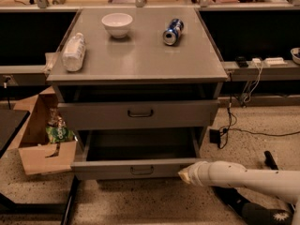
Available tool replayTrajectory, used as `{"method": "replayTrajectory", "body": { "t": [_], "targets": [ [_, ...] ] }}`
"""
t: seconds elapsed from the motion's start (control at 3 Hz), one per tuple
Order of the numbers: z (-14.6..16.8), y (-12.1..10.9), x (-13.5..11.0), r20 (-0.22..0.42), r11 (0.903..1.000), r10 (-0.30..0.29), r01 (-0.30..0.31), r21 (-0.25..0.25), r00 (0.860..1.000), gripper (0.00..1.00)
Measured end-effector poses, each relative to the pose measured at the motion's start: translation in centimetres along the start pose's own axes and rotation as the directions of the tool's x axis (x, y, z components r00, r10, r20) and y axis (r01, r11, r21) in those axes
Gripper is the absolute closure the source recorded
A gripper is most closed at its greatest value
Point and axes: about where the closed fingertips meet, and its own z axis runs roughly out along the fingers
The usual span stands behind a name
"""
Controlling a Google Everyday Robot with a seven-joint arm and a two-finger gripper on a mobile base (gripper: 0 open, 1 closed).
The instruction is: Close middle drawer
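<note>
The middle drawer [108, 169] is the low-fronted grey drawer with a small dark bar handle [141, 170]. It stands pulled well out of the grey cabinet [140, 62], and its inside shows nothing in it. My gripper [183, 174] is at the tip of the white arm [243, 177], which reaches in from the lower right. The gripper sits against the right end of the drawer's front panel. The taller-fronted drawer [103, 115] above is out a little.
On the cabinet top lie a white bowl [117, 23], a blue can on its side [172, 31] and a clear plastic bottle [73, 52]. An open cardboard box [42, 146] stands on the floor to the left. Cables [234, 125] and a power strip are to the right.
</note>
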Motion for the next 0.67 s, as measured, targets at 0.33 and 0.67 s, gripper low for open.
{"method": "replayTrajectory", "body": {
  "t": [0.33,0.67],
  "targets": [
    [0.88,-0.68,-0.83,0.022,1.0,0.001,-0.001,-0.003,1.0,1.0],
    [0.96,-1.21,-1.33,0.033,1.0,0.001,-0.002,0.004,0.999,1.0]
  ]
}}
